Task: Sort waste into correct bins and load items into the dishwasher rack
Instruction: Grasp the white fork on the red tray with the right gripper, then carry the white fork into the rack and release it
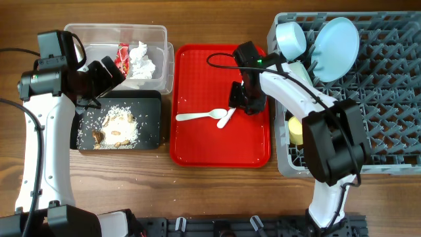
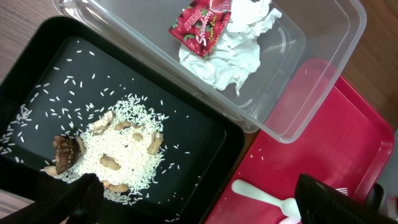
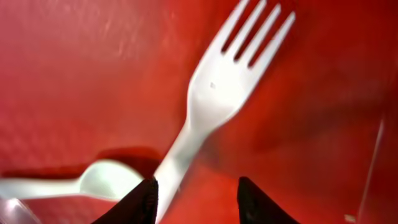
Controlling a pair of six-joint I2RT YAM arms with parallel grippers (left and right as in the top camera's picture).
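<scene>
Left arm (image 1: 41, 151): white links run up left side, black wrist bent inward. Left gripper (image 1: 110, 74) points rightward and down, jaws spread wide, fingers (image 2: 68, 199) at opposite edges of own wrist view. Right arm (image 1: 289, 85): reaches leftward from right side, white forearm slanting. Right gripper (image 1: 240, 100) aimed straight down, set low, jaws partway apart, gap plain between dark fingertips (image 3: 134, 199).

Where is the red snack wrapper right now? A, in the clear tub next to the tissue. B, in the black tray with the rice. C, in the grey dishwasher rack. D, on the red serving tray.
A: the red snack wrapper lies inside the clear tub, against the crumpled tissue, while the black tray holds only rice and scraps.
</scene>
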